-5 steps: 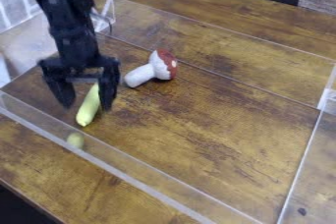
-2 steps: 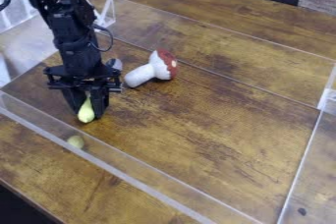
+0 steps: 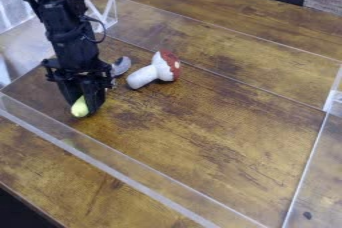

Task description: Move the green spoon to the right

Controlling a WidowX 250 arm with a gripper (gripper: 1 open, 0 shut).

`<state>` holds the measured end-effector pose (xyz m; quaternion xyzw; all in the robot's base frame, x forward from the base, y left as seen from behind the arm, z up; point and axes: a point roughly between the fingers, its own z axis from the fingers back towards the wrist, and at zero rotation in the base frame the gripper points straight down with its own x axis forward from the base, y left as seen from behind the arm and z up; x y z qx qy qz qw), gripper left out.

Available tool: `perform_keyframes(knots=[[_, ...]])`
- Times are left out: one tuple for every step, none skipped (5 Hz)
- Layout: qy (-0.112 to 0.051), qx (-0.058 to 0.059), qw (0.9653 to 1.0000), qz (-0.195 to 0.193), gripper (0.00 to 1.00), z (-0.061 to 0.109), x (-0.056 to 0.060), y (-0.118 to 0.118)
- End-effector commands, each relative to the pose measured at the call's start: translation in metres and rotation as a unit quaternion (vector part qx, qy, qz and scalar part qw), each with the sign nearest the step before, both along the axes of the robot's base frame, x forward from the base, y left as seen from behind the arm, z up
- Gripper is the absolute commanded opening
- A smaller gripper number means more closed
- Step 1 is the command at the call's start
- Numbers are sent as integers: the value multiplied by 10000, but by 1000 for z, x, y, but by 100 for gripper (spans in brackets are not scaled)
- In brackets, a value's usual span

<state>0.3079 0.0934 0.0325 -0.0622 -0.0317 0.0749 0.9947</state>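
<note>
Since the earlier frames my gripper had gone from wide open to clenched on the green spoon, and the spoon had swung round: its silver bowl, unseen earlier, now showed to the right of my fingers. The spoon and my hand also sat slightly further toward the left edge than a second ago.

State now: my fingers were closed on the thick yellow-green handle, gripper pointing straight down. Only the lower end of the handle showed below the fingertips, rounded and pale green. The spoon's long axis ran diagonally across the table, handle end toward the near-left, bowl toward the far-right, bowl pointing toward the mushroom toy. Could not tell whether the handle end was touching the wood or just off it.

Location: spoon lay near the left edge of the table, inside the clear plastic barrier that ran along the near edge. Mushroom toy, white stem and red cap, lay on its side just beside the spoon bowl, to its right; could not tell whether the two touched.

No brand, label or readable writing visible on any object.
</note>
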Motion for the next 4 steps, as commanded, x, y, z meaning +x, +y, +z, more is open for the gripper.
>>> perform_keyframes(knots=[[-260,53,9986,-461,0,10,12,-3],[-261,4,9958,-879,0,12,17,-19],[-275,-48,9928,-1165,0,10,18,-32],[-255,-67,9938,-1084,0,8,12,-28]])
